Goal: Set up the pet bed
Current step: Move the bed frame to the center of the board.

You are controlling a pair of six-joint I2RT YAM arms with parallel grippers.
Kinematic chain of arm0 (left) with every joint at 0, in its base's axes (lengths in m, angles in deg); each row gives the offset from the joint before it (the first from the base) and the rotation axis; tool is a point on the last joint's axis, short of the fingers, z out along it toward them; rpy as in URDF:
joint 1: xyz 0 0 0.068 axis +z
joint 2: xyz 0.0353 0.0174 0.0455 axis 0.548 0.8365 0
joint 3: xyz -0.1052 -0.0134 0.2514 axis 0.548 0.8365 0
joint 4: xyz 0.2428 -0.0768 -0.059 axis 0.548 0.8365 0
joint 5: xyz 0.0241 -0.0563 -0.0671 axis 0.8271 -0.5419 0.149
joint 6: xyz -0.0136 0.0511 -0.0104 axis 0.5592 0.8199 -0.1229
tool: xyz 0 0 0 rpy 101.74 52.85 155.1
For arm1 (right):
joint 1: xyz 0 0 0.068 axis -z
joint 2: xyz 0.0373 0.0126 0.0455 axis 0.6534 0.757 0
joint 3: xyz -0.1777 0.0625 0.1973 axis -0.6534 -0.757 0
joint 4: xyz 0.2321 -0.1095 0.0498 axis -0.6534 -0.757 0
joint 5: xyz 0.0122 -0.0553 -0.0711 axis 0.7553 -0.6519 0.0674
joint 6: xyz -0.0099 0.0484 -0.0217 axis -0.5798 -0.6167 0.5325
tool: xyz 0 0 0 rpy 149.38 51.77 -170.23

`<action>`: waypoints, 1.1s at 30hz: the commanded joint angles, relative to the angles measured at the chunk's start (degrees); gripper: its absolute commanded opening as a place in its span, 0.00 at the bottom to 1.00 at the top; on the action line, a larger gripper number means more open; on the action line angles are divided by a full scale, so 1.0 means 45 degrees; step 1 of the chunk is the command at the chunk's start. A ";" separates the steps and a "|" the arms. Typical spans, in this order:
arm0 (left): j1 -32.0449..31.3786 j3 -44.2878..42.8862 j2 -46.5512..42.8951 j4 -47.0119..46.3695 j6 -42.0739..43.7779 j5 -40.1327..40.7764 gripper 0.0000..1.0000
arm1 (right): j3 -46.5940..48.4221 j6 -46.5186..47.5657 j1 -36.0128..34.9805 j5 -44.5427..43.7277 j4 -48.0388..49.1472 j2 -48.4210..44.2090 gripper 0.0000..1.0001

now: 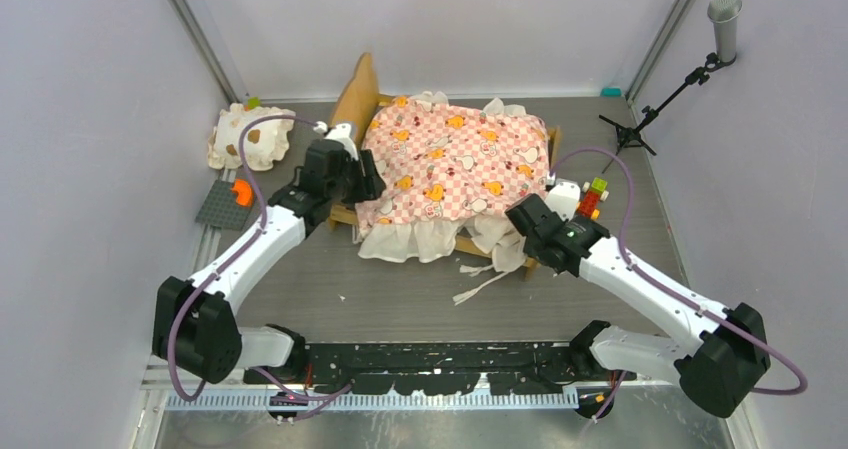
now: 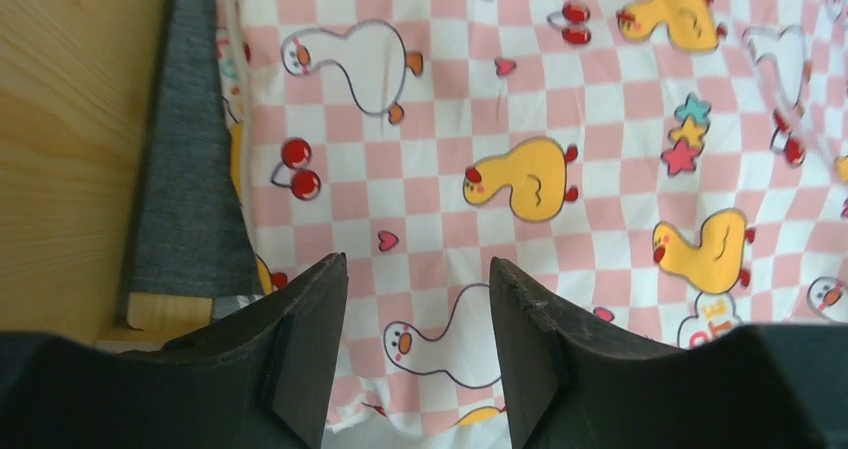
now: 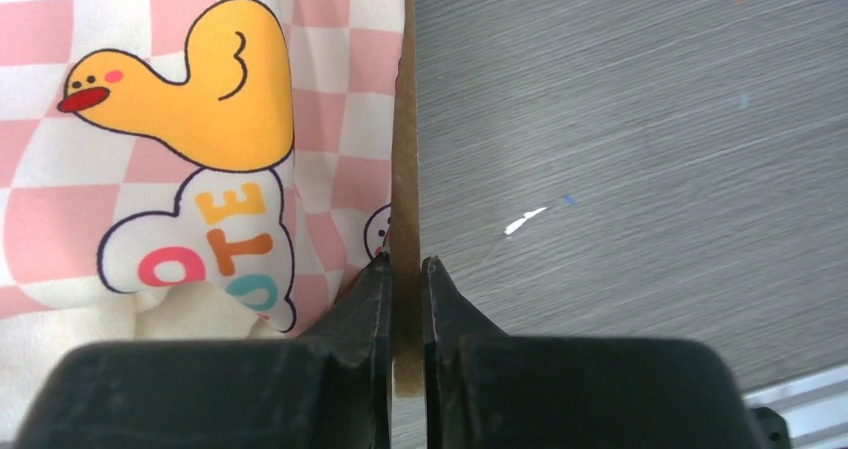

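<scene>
- The pet bed (image 1: 455, 164) stands at the middle of the table (image 1: 400, 299), towards the far side, with its wavy headboard (image 1: 358, 94) at the left end.
- Its pink checkered mattress (image 2: 560, 99), printed with yellow and white animals, covers the frame; the cream ruffle (image 1: 415, 239) spills over the near side onto the table.
- The right gripper (image 3: 405, 269) is at the bed's near right corner, its jaws pinched tight on a thin wooden rail (image 3: 405, 119) of the frame.
- The left gripper (image 2: 420, 269) hangs over the mattress by the headboard, jaws apart and gripping nothing.
- A cream pillow (image 1: 245, 137) with brown spots lies well apart at the far left.
- A grey baseplate (image 1: 222, 207) lies near it.
- Coloured blocks (image 1: 592, 197) sit just beside the right gripper.
</scene>
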 commanded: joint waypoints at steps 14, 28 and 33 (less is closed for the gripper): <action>-0.2756 0.0210 -0.0429 0.3118 -0.1426 0.5219 0.61 | -0.0113 0.1137 0.0928 0.0217 0.0467 -0.0491 0.01; -0.2756 0.0030 0.1213 0.2181 -0.1254 0.4884 0.27 | -0.0343 0.1432 0.1283 0.0033 0.0308 -0.1041 0.01; -0.2756 -0.0041 0.0543 0.2448 -0.0831 0.5230 0.00 | -0.0362 0.2185 0.1645 -0.0127 0.0387 -0.1143 0.01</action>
